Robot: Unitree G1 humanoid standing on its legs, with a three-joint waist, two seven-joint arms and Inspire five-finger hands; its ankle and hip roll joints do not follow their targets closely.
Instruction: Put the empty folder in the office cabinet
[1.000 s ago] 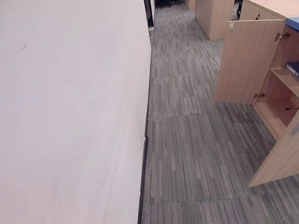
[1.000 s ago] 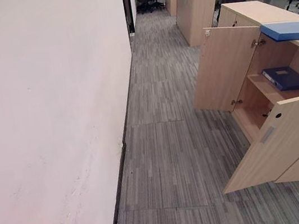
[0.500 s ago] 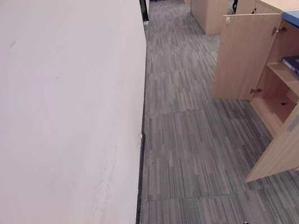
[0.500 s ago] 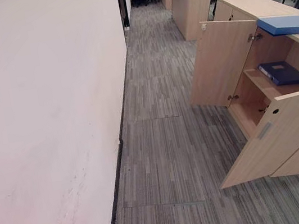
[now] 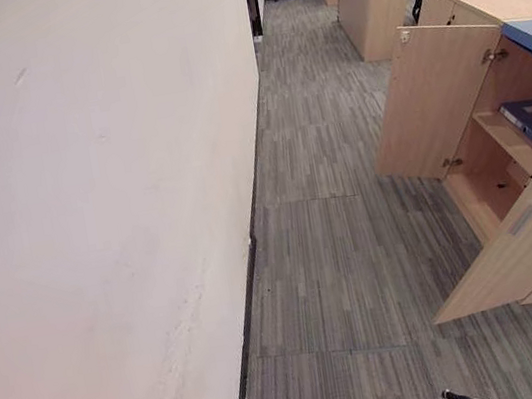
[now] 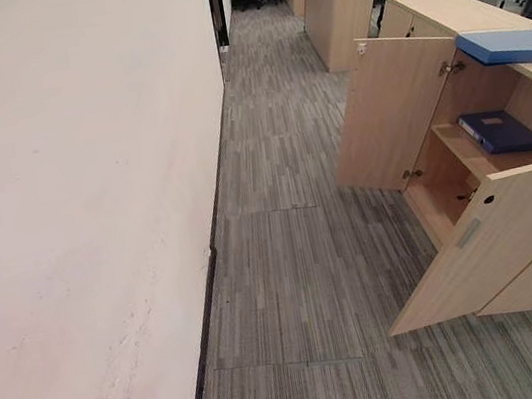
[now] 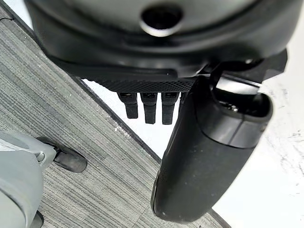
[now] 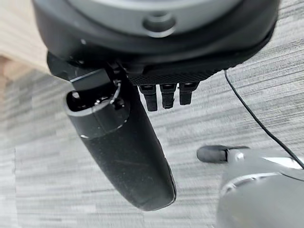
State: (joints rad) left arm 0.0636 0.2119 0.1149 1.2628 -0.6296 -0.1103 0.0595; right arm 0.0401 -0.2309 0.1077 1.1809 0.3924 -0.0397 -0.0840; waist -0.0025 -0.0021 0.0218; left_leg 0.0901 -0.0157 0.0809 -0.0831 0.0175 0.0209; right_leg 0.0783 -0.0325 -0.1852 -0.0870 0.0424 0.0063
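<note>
Carpet (image 5: 345, 248); both robot hands empty, relaxed.

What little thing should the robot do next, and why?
Probably turn right, toward the open light wooden cabinet. The left hand and the right hand hang open over the grey striped carpet, holding nothing, and the cabinet stands off to the right. What looks like a light blue flat folder lies on its top; a dark blue folder lies on its shelf.
</note>
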